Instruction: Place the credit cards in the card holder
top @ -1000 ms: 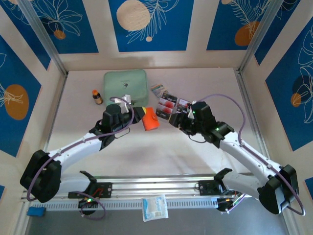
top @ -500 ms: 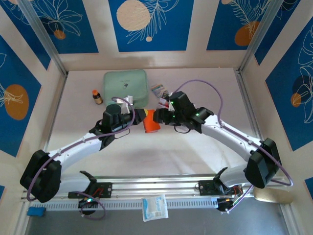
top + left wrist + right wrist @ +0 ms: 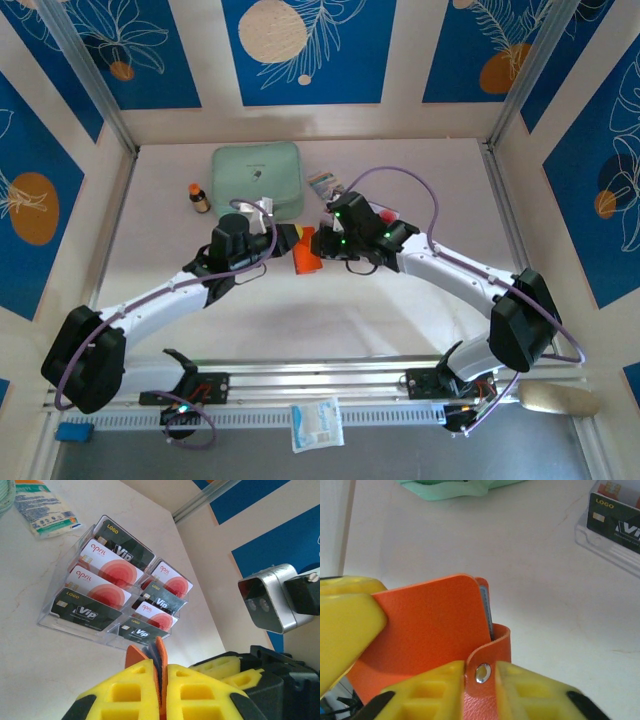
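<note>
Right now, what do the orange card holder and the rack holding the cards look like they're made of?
Card holder: likely leather or faux leather, matte, with a fine grain across its face. Its snap looks like shiny metal. Rack: clear hard plastic, probably acrylic; the table shows through its glossy, sharp-edged walls.

black credit cards (image 3: 87, 614) — "LOGO", "VIP" | white credit cards (image 3: 112, 565) — "april"
</note>
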`<state>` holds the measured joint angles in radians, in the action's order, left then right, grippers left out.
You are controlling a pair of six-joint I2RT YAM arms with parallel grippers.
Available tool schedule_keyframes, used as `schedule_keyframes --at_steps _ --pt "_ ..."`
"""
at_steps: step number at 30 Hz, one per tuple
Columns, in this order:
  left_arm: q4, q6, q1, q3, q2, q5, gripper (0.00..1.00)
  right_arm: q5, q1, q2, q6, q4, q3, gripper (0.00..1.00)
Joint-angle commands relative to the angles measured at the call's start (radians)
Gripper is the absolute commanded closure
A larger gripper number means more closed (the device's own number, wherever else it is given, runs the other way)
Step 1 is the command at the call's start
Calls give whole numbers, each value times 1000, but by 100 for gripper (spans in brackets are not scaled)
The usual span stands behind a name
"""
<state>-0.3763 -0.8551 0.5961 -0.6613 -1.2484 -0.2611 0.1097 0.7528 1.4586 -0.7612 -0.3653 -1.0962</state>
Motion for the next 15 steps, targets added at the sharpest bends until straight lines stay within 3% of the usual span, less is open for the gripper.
schedule_keyframes --at_steps 1,4,15 --pt "-46 -6 6 -15 0 -3 100 52 -8 15 -16 -19 54 86" --pt "-49 -7 8 -15 -6 -4 100 56 -9 23 -31 -6 86 100" --pt "-74 -27 11 -3 -2 -3 100 62 -131 -47 -50 39 279 100"
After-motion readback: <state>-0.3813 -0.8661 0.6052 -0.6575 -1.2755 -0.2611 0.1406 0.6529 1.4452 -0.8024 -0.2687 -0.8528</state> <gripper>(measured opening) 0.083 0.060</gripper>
